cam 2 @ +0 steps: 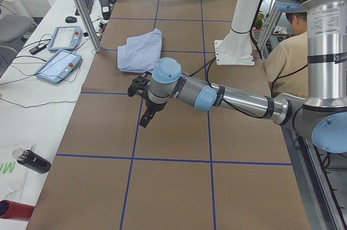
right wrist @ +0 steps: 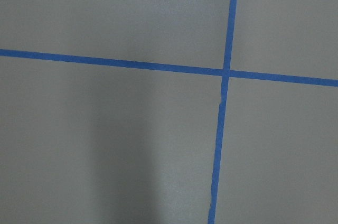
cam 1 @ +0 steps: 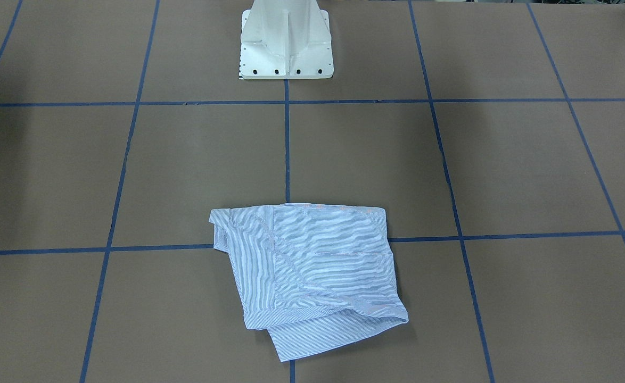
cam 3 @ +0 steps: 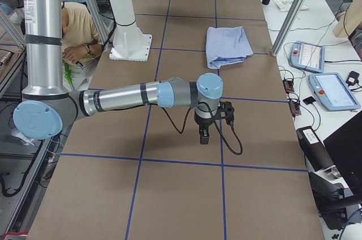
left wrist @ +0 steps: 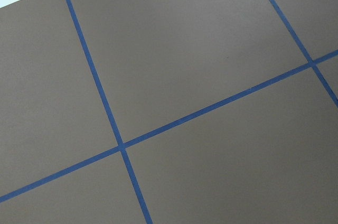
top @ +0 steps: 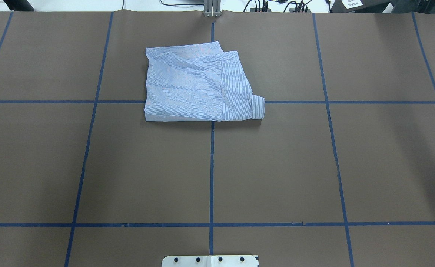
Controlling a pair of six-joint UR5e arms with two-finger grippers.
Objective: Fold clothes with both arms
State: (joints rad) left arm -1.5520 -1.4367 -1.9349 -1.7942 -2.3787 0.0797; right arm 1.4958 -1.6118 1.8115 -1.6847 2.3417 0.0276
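The clothes are one light blue striped shirt (cam 1: 312, 266), lying folded into a rough rectangle on the far middle of the brown table (top: 276, 167); it also shows in the side views (cam 2: 142, 51) (cam 3: 227, 45). Nothing touches it. My left gripper (cam 2: 145, 117) hangs over the table well short of the shirt, seen only in the exterior left view, so I cannot tell if it is open or shut. My right gripper (cam 3: 203, 135) points down above the table, seen only in the exterior right view, and its state cannot be told either. Both wrist views show brown paper and blue tape, the left one also a dark object and a white surface beyond the table's edge.
The white pedestal base (cam 1: 286, 42) stands at the robot's side of the table. A seated person (cam 2: 287, 56) is behind it. Teach pendants (cam 2: 59, 64) (cam 3: 334, 90), a dark bottle (cam 2: 32, 160) and metal posts (cam 3: 294, 11) line the far edge.
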